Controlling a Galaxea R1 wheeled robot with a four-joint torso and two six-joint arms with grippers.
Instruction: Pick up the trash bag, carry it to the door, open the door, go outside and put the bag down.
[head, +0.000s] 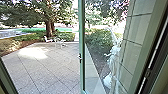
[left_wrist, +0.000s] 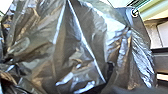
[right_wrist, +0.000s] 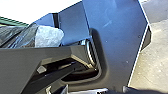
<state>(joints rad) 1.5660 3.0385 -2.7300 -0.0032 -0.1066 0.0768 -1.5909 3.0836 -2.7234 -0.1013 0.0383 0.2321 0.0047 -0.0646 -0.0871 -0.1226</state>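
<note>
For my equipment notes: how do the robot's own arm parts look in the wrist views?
Right wrist: a wide blue-black plate with angled corners and thin pale edge, beside a grey bar. Left wrist: no arm part shows clearly, only crumpled, shiny grey plastic sheeting.

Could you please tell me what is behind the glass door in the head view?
Through the glass door, green bushes and paving can be seen. Its upright frame covers whatever lies directly behind it.

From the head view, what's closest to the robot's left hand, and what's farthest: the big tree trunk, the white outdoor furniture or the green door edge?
Judging from the head view:
1. Green door edge, upright near the picture's middle.
2. White outdoor furniture, left of it, by the paving's far edge.
3. Tree trunk, beyond the furniture.
</note>
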